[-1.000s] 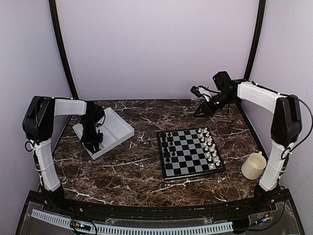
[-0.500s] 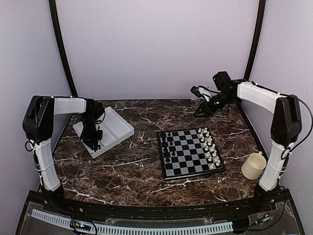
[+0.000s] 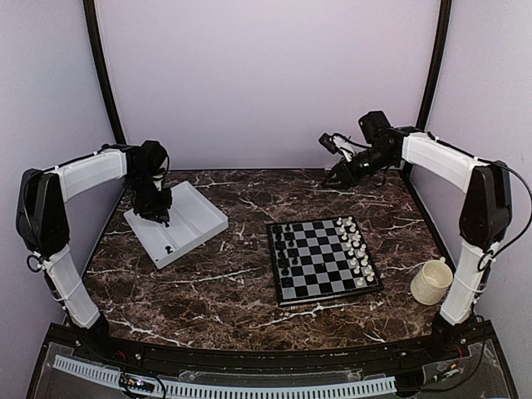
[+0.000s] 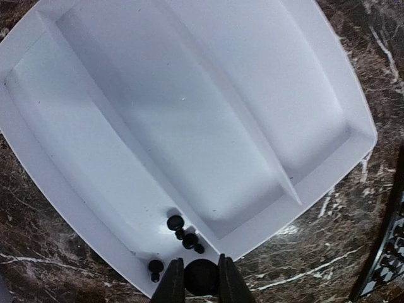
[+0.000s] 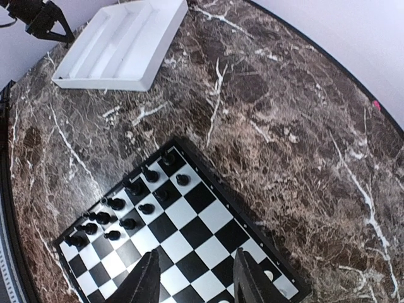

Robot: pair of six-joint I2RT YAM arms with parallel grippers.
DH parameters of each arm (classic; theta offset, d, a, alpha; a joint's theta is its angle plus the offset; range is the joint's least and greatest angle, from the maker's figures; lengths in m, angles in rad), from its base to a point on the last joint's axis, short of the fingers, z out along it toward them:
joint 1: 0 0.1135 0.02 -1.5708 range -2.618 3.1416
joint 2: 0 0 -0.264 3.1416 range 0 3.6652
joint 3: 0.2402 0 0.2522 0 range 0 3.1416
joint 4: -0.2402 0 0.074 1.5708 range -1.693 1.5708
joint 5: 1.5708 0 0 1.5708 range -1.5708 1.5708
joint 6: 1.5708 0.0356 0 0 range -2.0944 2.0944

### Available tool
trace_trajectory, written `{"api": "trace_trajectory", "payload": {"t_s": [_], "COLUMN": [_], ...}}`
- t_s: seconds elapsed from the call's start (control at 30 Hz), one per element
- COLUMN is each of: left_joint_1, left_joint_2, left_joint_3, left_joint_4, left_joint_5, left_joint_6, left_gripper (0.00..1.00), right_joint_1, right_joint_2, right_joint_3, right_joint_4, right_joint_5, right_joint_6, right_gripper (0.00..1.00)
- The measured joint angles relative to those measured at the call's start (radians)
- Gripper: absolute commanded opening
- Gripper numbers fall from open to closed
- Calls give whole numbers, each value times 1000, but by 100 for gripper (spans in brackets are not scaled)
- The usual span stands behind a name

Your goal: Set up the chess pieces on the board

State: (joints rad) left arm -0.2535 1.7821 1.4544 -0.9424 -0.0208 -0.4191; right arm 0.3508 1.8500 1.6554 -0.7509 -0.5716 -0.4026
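- Board (image 3: 324, 259) sits nearest on the tabletop (image 3: 216, 291), slightly skewed. Black chess pieces (image 3: 287, 249) crowd its left files and white chessmen (image 3: 357, 249) its right. Spacing is tight — a piece set down carelessly likely topples a neighbour.
- Further back on the left, the left fingers (image 4: 201, 268) are clamped on one black piece (image 4: 201, 279), raised over the corner rim of the white tray (image 4: 252, 126). It shows end-on as a round disc, so its long axis probably runs along the fingers, roughly vertical. Head-up or base-up, cannot tell. It is held at the very tips, so a swing toward the board may twist or drop it.
- A few loose black pieces (image 4: 189, 241) lie in that tray corner, close against the walls. Awkward to pinch.
- Farthest back, the right fingers (image 5: 197, 268) are apart and empty, raised at the rear of the tabletop — they could cross the left arm's path.
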Motion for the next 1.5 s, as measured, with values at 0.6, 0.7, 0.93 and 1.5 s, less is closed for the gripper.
{"api": "trace_trajectory", "payload": {"t_s": [0.6, 0.7, 0.93, 1.5], "left_joint_1": [-135, -163, -189, -218], "left_joint_2": [-177, -169, -154, -129], "left_joint_3": [-185, -204, -261, -270], "left_joint_4": [736, 863, 1065, 1247], "left_joint_5": [502, 553, 634, 698], "left_joint_6": [-528, -618, -792, -929], "left_gripper": [13, 13, 13, 13], "right_joint_1": [299, 338, 411, 433], "right_joint_2": [105, 131, 141, 188], "right_joint_3": [234, 269, 280, 310], "right_joint_4": [256, 262, 268, 280], "right_joint_5": [108, 130, 142, 145], "right_joint_6": [320, 334, 338, 372], "right_gripper": [43, 44, 44, 26]}}
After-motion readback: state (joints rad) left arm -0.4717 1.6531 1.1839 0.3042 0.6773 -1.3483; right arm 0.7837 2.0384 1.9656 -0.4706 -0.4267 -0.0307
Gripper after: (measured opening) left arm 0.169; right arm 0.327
